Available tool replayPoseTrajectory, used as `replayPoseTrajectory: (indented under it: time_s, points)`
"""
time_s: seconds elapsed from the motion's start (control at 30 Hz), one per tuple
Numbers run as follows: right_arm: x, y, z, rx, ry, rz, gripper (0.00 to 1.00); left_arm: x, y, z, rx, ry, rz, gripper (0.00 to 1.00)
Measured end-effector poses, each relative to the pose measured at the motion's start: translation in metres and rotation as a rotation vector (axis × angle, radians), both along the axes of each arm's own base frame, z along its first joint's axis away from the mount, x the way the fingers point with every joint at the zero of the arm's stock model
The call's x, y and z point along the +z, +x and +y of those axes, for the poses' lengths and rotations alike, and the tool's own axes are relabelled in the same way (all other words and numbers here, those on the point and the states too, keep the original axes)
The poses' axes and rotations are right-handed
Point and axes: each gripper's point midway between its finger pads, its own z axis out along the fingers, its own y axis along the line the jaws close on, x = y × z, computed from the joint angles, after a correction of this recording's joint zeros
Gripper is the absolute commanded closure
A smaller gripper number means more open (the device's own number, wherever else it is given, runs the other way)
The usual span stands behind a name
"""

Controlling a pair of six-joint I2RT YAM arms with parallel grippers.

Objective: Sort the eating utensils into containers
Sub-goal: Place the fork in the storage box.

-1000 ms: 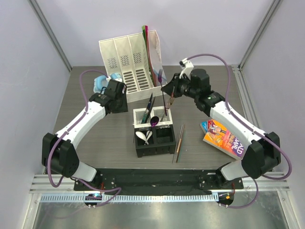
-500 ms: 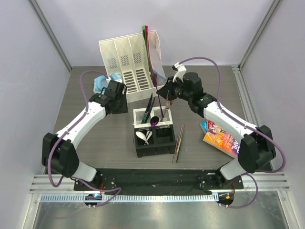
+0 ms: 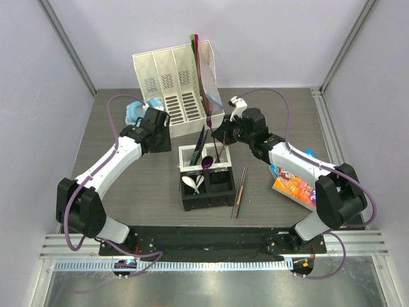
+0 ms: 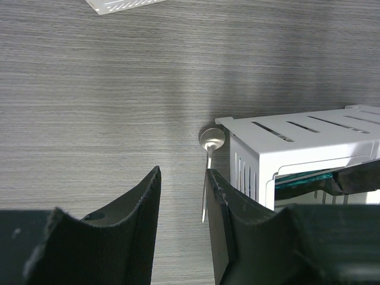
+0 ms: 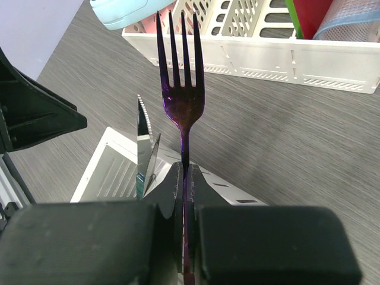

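Leftmost, the left gripper (image 4: 182,178) hangs low over the grey table (image 4: 89,107) with its jaws apart and nothing between them. A small metal spoon (image 4: 211,141) lies on the table just ahead of it, just beside a white cell of the four-cell caddy (image 4: 309,142). White soup spoons (image 3: 193,182) sit in the caddy's front-left black cell, and a serrated knife (image 5: 142,136) stands in a white one. Above the white cells, the right gripper (image 5: 185,178) is clamped on the handle of the purple fork (image 5: 183,101), held upright with its tines up. Brown chopsticks (image 3: 240,190) lie on the table just right of the caddy, with a colourful book (image 3: 295,182) further right.
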Motion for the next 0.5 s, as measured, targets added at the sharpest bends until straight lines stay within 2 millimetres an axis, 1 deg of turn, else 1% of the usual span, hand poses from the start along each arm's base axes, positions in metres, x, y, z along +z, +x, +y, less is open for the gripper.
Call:
replayPoseTrajectory:
  time_s: [0.07, 0.13, 0.2, 0.27, 0.3, 0.33, 0.37, 0.4, 0.5]
  points:
    - [0.0, -0.001, 0.001, 0.002, 0.001, -0.002, 0.89, 0.0, 0.0, 0.0, 0.0, 0.0, 0.0, 0.63]
    - [-0.001, -0.002, 0.001, 0.003, 0.003, -0.007, 0.89, 0.0, 0.0, 0.0, 0.0, 0.0, 0.0, 0.63]
    - [-0.002, -0.004, 0.0, 0.004, 0.002, -0.005, 0.8, 0.0, 0.0, 0.0, 0.0, -0.001, 0.0, 0.63]
    - [-0.004, -0.008, -0.001, 0.007, -0.003, 0.003, 0.68, 0.0, 0.0, -0.001, -0.002, -0.003, 0.001, 0.63]
    - [-0.005, -0.01, -0.001, 0.007, -0.003, 0.008, 0.67, 0.0, 0.0, -0.001, -0.003, -0.004, 0.001, 0.63]
    - [-0.006, -0.012, -0.002, 0.009, -0.005, 0.013, 0.64, 0.0, 0.0, -0.001, -0.003, -0.004, 0.001, 0.63]
    - [-0.006, -0.014, -0.002, 0.01, -0.006, 0.014, 0.54, 0.0, 0.0, -0.001, -0.003, -0.004, 0.001, 0.63]
    - [-0.005, -0.015, -0.003, 0.01, -0.008, 0.016, 0.5, 0.0, 0.0, -0.001, -0.003, -0.005, 0.001, 0.63]
    - [-0.001, -0.019, -0.006, 0.002, -0.011, 0.016, 0.49, 0.0, 0.0, -0.001, -0.004, -0.006, 0.002, 0.63]
